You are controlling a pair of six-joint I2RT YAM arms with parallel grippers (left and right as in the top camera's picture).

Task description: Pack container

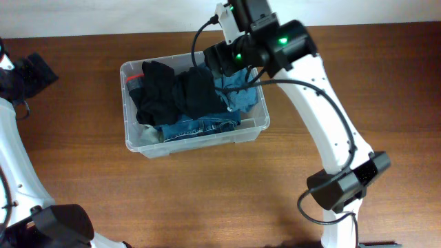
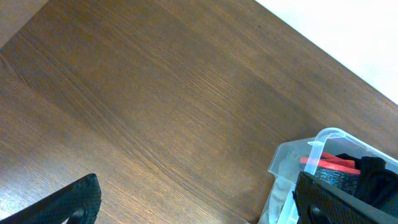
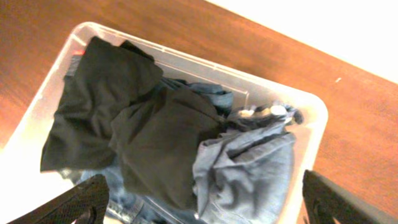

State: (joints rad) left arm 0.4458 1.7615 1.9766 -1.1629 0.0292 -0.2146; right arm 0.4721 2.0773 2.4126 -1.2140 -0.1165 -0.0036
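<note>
The container [image 1: 136, 70] is a clear plastic bin on the wooden table, holding black garments [image 1: 172, 93] and blue denim [image 1: 200, 126]. A red and black item [image 1: 132, 80] lies at its far left end. My right gripper [image 3: 205, 202] is open and empty, hovering above the bin's right end, over the black cloth [image 3: 143, 124] and grey-blue denim [image 3: 249, 165]. My left gripper [image 2: 196, 202] is open and empty at the table's left, above bare wood, with the container's corner [image 2: 323, 140] at its right finger.
The wooden table [image 1: 83, 172] surrounds the bin. My right arm's base [image 1: 344, 182] stands at the front right. My left arm [image 1: 21, 76] is at the far left edge. A white wall runs behind the table.
</note>
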